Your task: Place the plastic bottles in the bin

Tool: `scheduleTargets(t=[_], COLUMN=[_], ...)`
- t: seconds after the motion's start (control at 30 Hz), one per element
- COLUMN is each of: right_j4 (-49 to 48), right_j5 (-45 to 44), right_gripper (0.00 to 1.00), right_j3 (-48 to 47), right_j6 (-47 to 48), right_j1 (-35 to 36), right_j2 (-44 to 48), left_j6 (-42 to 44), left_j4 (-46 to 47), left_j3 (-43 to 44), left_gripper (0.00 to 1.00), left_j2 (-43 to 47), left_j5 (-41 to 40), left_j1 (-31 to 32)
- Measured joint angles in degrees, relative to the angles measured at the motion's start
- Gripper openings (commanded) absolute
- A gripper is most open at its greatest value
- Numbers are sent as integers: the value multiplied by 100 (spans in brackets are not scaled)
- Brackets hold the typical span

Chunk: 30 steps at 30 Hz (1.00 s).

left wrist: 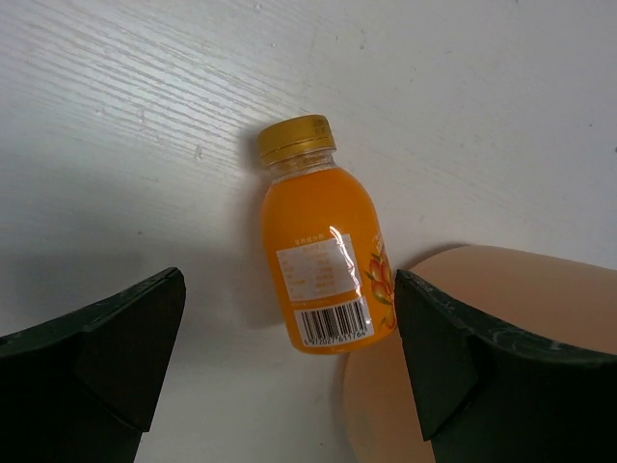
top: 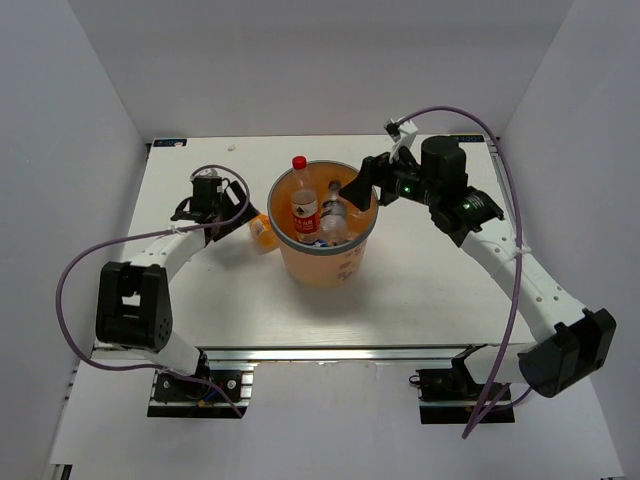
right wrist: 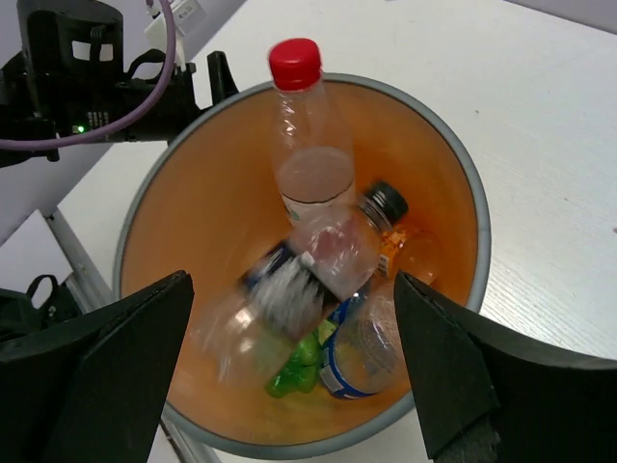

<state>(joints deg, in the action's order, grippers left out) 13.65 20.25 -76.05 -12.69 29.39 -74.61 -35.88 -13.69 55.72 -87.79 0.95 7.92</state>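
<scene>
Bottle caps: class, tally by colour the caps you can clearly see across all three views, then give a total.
Red cap: 1
Dark cap: 1
Gold cap: 1
Total clearly showing: 3

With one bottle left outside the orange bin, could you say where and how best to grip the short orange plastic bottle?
Mid-body on the orange bottle, probably from straight above: it lies flat on the table beside the bin, under the open left gripper.
</scene>
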Motion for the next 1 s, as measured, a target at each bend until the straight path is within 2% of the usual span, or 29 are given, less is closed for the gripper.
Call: scheduleTargets(t=[0.2,0.47,0.7,0.8,0.83,0.87,0.9,1.0], right_j4=[-92,-621,-850,-898,-940,-1001,-1095,-1412], right_j5=[-85,-142,-208,-273,-269,-229,-151,256], right_gripper=[89,89,89,89,89,89,89,89], right_j3=[295,1108,2004,2380,2522,2660,2800,3147], right_j6=[-9,-448,-984,-1191,-1270,-1360,-1429,-1692], right_j1=[-223,-1237,-2138,-2402,-2496,-2597,-2693,-3005], right_j2=[208,1150,1165,1038,988,929,859,645], left_j6=[-2,-107,-232,-273,-275,-273,-284,-260], left_j4=[52,326,533,525,520,509,490,407], left_j3=[225,402,562,590,603,610,610,610], left_gripper=[98,98,97,83,81,69,63,52], left_j2=[-621,-1137,-1672,-1700,-1700,-1698,-1681,-1561], left_j5=[323,765,1102,1198,1202,1187,1167,1067], left_j1=[0,0,0,0,0,0,0,0])
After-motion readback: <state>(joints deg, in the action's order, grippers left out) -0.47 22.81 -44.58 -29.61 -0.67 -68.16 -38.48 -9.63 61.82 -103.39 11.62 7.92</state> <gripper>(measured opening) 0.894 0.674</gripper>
